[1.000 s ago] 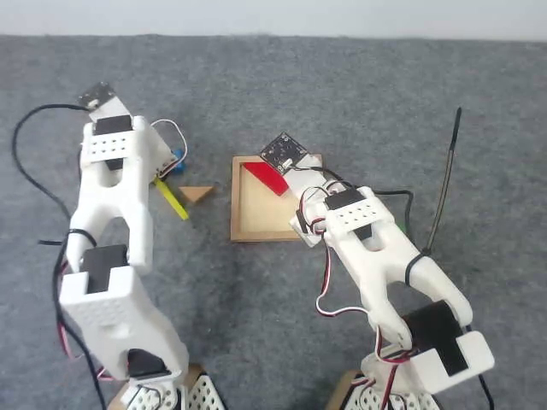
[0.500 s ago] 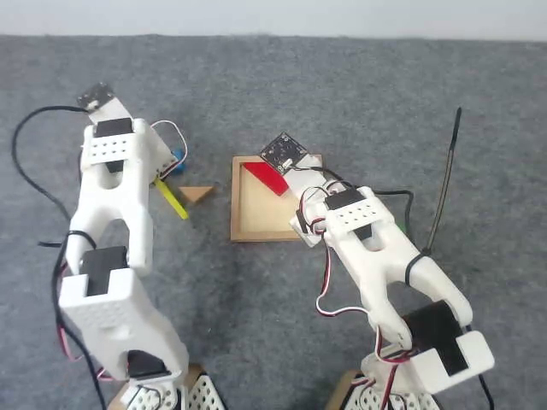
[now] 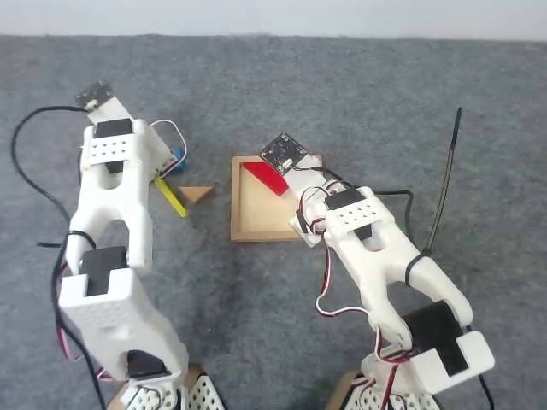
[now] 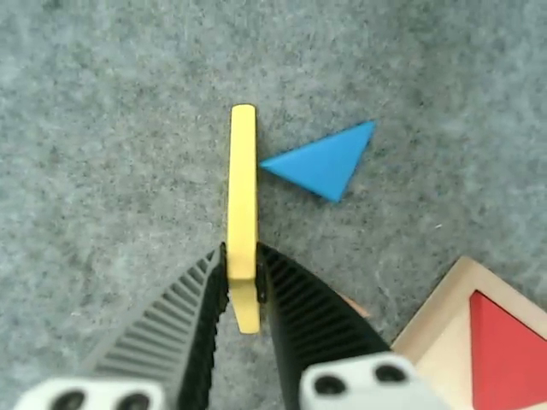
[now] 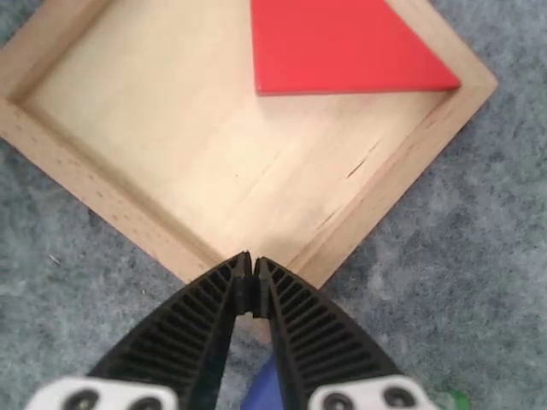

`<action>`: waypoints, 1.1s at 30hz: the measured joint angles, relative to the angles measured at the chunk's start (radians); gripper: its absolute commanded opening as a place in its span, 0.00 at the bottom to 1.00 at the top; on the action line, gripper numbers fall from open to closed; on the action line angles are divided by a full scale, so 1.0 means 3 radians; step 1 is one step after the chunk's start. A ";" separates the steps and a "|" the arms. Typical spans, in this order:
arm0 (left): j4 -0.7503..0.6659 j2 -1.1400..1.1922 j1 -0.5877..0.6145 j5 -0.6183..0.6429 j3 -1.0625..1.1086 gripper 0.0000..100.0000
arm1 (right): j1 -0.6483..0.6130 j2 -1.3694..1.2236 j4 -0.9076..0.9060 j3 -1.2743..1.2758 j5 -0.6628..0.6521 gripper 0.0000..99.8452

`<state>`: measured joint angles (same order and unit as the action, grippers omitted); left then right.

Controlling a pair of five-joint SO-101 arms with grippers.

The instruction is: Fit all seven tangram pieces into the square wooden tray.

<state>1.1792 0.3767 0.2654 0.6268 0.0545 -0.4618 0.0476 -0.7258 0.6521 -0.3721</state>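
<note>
The square wooden tray [image 3: 242,224] lies mid-table with a red triangle [image 3: 264,177] in its far corner; the tray [image 5: 94,192] and red triangle [image 5: 342,47] lie under the right wrist. My left gripper [image 4: 242,278] is shut on a yellow piece [image 4: 243,205] held on edge, with a blue triangle [image 4: 323,161] on the carpet just beyond it. From above, the yellow piece [image 3: 171,198] sticks out beside the left arm, next to a small wooden-coloured triangle [image 3: 197,193]. My right gripper [image 5: 247,286] is shut, empty, over the tray's near corner.
Grey carpet covers the table. A blue piece [image 5: 267,386] and a bit of green [image 5: 453,399] peek out beneath the right gripper. A black cable [image 3: 444,184] rises at the right. Open carpet lies beyond and in front of the tray.
</note>
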 measured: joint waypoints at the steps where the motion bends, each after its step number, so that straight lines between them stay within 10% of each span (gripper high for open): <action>1: 0.0000 0.0000 0.0000 0.0000 0.0000 0.01 | 0.0000 0.0000 0.0000 0.0000 0.0000 0.01; 22: 0.0711 -0.0557 -0.0210 -0.0235 0.0056 0.01 | 0.0184 0.0240 -0.0066 0.0000 0.0026 0.01; 33: 0.0742 -0.0875 -0.1033 -0.0690 -0.0153 0.01 | 0.0936 0.0808 -0.0072 0.0118 0.0885 0.01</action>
<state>1.4016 0.1143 -0.0445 0.4196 0.0084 -0.1811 0.2900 -0.7472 0.6874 -0.1066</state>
